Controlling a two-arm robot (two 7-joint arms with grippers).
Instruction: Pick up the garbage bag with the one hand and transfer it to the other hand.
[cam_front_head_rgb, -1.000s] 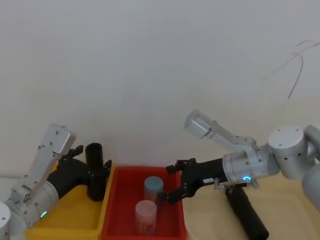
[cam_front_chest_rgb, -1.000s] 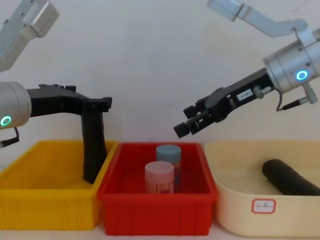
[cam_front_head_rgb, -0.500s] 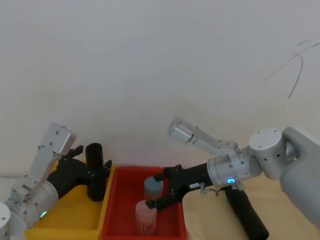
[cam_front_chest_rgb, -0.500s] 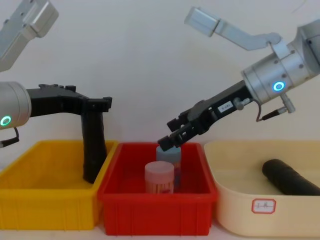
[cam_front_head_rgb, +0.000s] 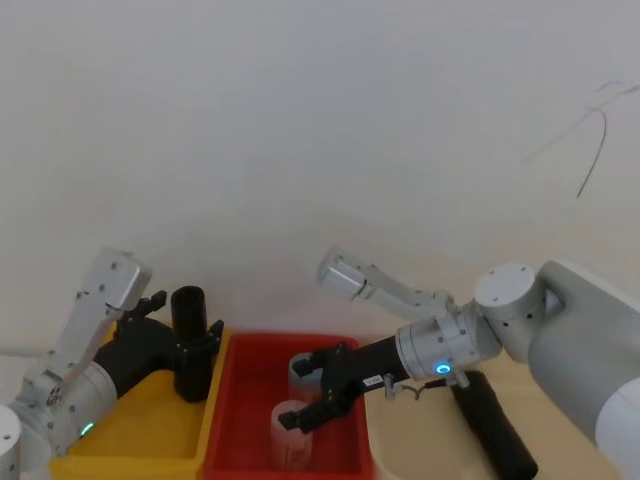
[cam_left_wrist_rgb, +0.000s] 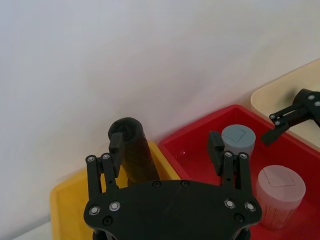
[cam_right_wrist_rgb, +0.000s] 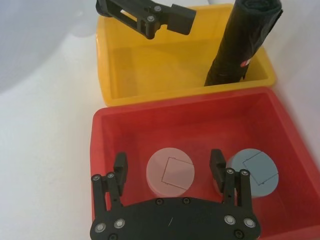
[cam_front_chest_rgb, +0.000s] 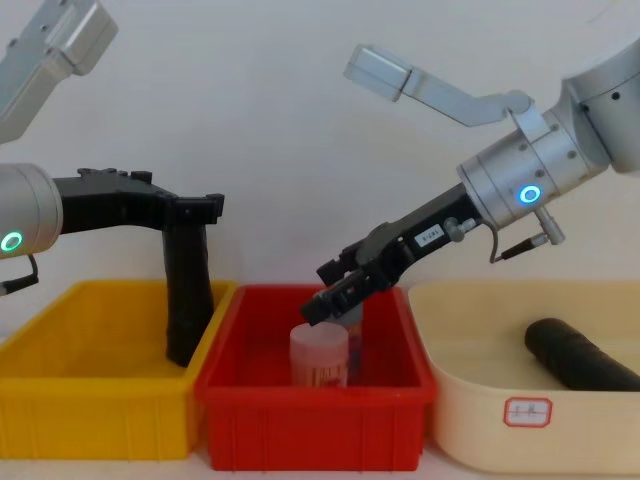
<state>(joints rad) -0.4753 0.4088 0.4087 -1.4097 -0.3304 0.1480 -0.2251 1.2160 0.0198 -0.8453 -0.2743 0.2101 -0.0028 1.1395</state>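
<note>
Your right tool (cam_right_wrist_rgb: 168, 160), the blue-lit one, has swung down and to the left over the last second, from above the red bin (cam_front_chest_rgb: 310, 430) into it at the lower centre of the head view; the left arm has not shifted. The right tool is spread wide and grips nothing. Its fingers (cam_right_wrist_rgb: 120, 167) straddle the pink-lidded canister (cam_front_chest_rgb: 319, 355), and the blue-lidded canister (cam_right_wrist_rgb: 252, 172) is just beside it. Your left tool (cam_left_wrist_rgb: 166, 145), green-lit at the left of the chest view, is also spread wide. The garbage bag roll (cam_front_chest_rgb: 188, 290) stands nearly upright between its fingers, close to one and apart from the other, with its foot in the yellow bin (cam_front_chest_rgb: 90, 400) near the red bin's wall. I judge the pick-up is not yet made. Next you would close the left tool on the roll's top and lift it clear of the bin. Then raise the right tool, still open, out of the red bin to meet it. A second black roll (cam_front_chest_rgb: 580, 357) lies in the cream tub (cam_front_chest_rgb: 480, 420) at the lower right.
</note>
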